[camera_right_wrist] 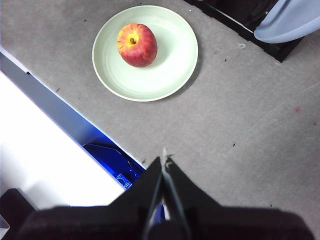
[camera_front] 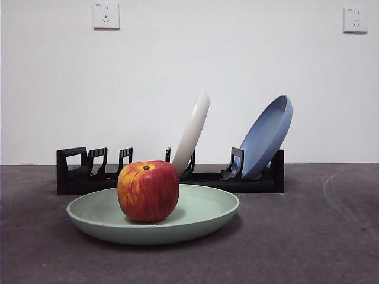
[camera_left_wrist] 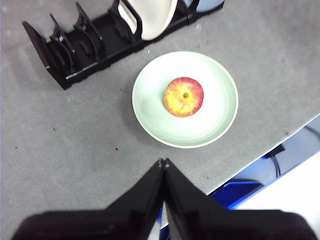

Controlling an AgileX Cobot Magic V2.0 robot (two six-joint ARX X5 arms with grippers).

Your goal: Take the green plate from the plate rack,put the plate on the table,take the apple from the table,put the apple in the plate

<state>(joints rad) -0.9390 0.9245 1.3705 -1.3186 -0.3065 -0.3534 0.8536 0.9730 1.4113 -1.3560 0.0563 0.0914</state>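
Observation:
The green plate (camera_front: 201, 216) lies flat on the table (camera_front: 308, 236) in front of the plate rack (camera_front: 260, 180). The apple (camera_front: 148, 190) stands upright in the plate, stem up. Both show from above in the left wrist view, plate (camera_left_wrist: 210, 117) and apple (camera_left_wrist: 184, 96), and in the right wrist view, plate (camera_right_wrist: 175, 60) and apple (camera_right_wrist: 137, 45). My left gripper (camera_left_wrist: 163, 163) is shut and empty, high above the table's near edge. My right gripper (camera_right_wrist: 164, 159) is shut and empty, also raised near the table edge. Neither gripper shows in the front view.
A cream-white plate (camera_front: 192, 133) and a blue plate (camera_front: 266, 136) lean in the rack's slots. The rack's left slots (camera_front: 98, 163) hold nothing. Beyond the table's front edge are a blue object (camera_right_wrist: 112, 160) and a white surface (camera_right_wrist: 45, 150).

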